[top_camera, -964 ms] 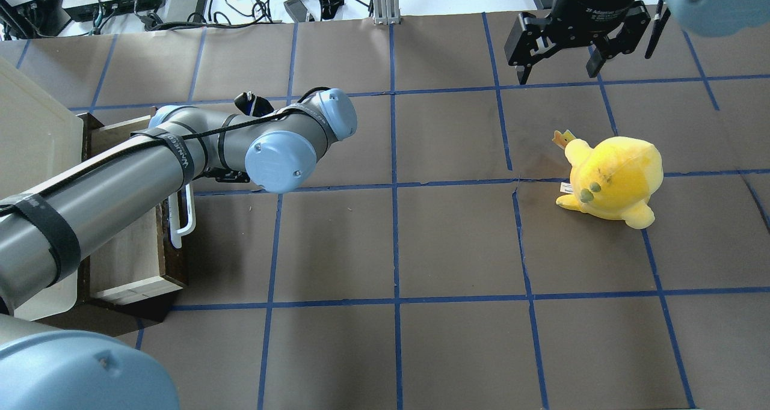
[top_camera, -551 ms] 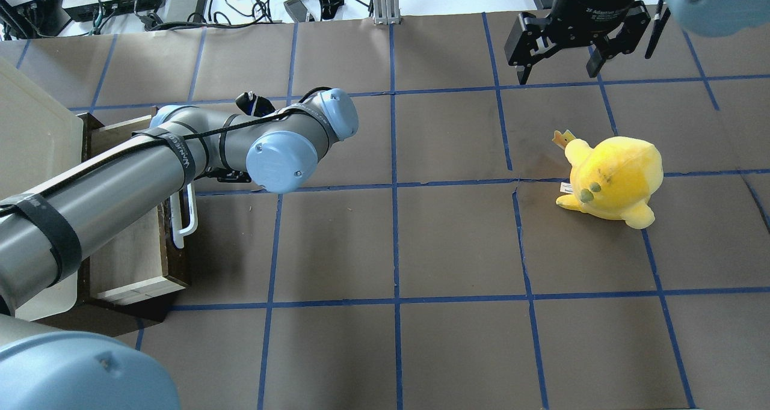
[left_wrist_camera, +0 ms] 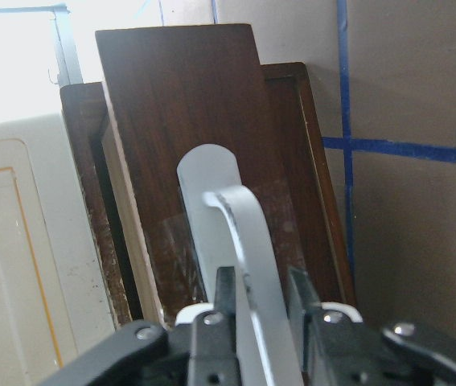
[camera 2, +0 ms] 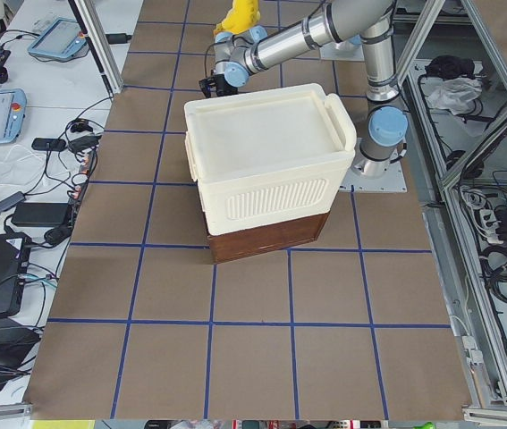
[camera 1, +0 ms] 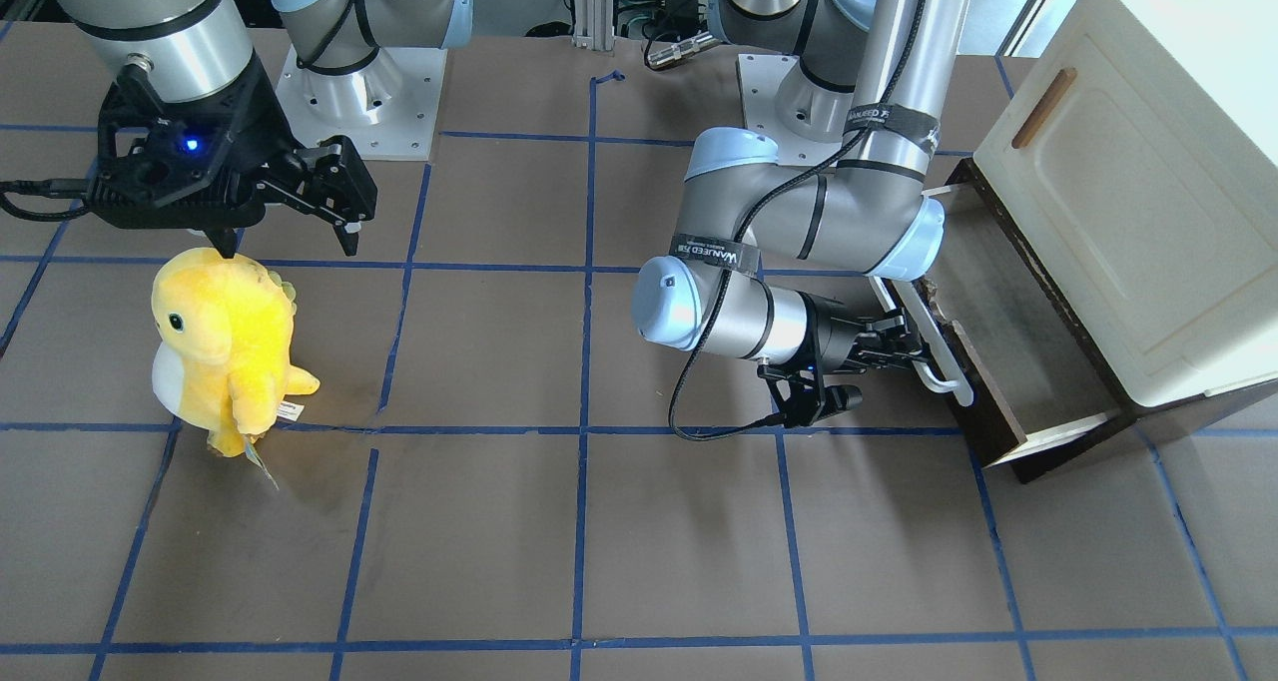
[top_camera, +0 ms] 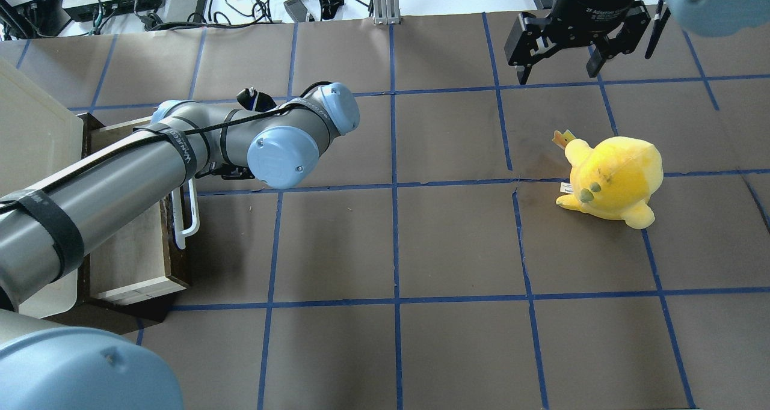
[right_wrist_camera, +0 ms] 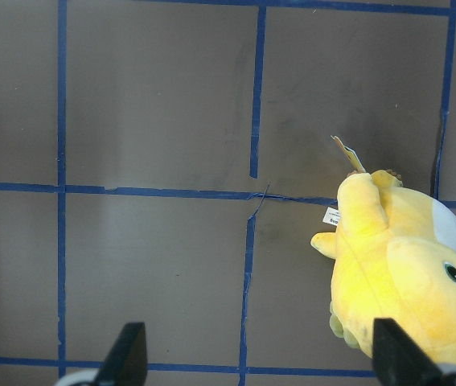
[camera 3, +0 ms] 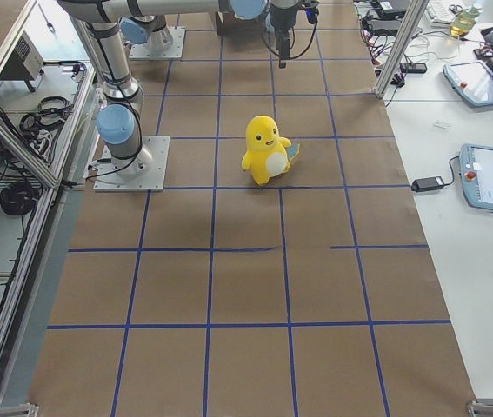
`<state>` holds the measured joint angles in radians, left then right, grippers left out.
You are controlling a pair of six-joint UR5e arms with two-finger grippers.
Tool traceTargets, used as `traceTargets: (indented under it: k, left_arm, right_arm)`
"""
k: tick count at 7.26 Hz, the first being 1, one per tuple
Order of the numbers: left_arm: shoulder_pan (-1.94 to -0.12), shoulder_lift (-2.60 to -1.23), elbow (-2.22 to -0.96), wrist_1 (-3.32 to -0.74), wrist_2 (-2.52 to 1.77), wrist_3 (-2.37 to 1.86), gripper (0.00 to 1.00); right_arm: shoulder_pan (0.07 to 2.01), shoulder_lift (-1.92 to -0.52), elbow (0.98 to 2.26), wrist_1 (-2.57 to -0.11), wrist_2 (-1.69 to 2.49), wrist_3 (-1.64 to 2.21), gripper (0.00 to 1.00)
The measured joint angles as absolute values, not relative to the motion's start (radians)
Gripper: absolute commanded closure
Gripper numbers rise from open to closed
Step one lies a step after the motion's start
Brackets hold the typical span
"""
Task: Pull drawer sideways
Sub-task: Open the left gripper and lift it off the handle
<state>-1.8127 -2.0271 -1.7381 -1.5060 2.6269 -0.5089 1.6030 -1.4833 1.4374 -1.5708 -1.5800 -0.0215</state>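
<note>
Releasing drawer (camera 1: 1001, 334) handle (left_wrist_camera: 241, 229), left hand (left_wrist_camera: 260, 286) horizontal

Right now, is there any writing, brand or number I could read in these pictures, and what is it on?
"WANJEED": white print on a black strap around the left arm; a second strap reads the same.
"2F Adaptive": on the black body of the right gripper; the rest is unreadable.
Tag on the yellow plush toy: print too small to read.
</note>
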Motion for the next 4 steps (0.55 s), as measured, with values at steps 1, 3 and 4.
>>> traceTargets:
  k: [1,3,4]
  left_arm:
    - [-1.813,-2.028,-1.736,-1.505,2.621,-0.507,0.25]
    - [-1.832,-2.015,-1.682,-1.505,2.548,-0.433,0.15]
    - [-1.849,-1.995,-1.621,-1.508,2.468,-0.362,0.15]
  right_arm:
    - [1.603,-1.483,1.437,-1.571,-1.58,-0.021,0.0]
    - [1.603,-1.483,1.437,-1.571,-1.58,-0.021,0.0]
    - [1.603,-1.483,1.437,-1.571,-1.58,-0.021,0.0]
